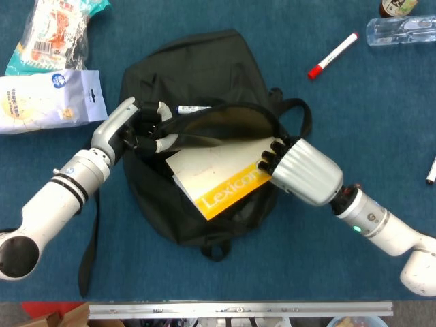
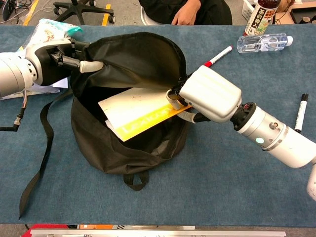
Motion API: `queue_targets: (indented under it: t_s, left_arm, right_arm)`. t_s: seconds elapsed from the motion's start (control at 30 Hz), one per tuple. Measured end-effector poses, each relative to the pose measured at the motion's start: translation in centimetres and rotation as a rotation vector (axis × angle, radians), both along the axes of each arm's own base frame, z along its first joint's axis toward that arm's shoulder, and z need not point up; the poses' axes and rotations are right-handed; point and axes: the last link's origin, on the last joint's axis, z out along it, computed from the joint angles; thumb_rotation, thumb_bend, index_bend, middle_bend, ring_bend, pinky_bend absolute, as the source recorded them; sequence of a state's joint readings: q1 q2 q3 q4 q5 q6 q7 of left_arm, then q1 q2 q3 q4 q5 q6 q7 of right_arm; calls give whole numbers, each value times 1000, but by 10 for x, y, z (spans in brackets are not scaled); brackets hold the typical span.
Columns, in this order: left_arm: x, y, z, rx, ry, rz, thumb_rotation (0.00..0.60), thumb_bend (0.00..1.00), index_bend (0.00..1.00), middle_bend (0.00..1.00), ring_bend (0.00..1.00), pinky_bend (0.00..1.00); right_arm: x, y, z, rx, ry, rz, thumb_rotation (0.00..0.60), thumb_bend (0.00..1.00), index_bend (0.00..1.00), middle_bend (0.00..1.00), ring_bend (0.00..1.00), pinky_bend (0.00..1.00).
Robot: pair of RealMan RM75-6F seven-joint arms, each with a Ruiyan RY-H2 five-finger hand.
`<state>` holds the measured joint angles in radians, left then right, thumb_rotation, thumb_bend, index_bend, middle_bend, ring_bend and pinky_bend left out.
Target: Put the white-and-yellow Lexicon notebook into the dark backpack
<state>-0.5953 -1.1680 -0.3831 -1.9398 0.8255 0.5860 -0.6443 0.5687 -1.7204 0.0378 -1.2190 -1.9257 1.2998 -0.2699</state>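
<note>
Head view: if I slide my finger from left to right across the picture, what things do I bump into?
Snack bags → left robot hand → notebook → right robot hand → red marker → water bottle

Table (image 2: 207, 197): blue cloth top, metal front edge. Behind: grey floor (image 2: 123, 12) w/ yellow tape line; office chair base (image 2: 81, 9) on castors. Lighting was even.

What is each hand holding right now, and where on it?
The right hand grips the Lexicon notebook at its right-hand end. The left hand holds the backpack by the rim of its opening.
</note>
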Motion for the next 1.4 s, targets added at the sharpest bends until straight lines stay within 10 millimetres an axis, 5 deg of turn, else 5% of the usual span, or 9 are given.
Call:
queue_targets:
  t_s: [0.27,0.77,1.4]
  left_arm:
    - [-2,1,-1,-10,0,7,600,393,675,731,668,599]
    - [-1,-1,4,-9,-2,5,600,394,674,731,666,599]
    - [2,-8,7,-19,1,-12,600,393,669,729,665,599]
  right_arm:
    - [-2,-5,-1,-96,28,-61,600,484,800,724,632,773]
    - [10,16,-39,-12,87,-38,600,484,803,728,636,780]
    - [19,21,-52,8,125,-42,600,484,805,731,643,787]
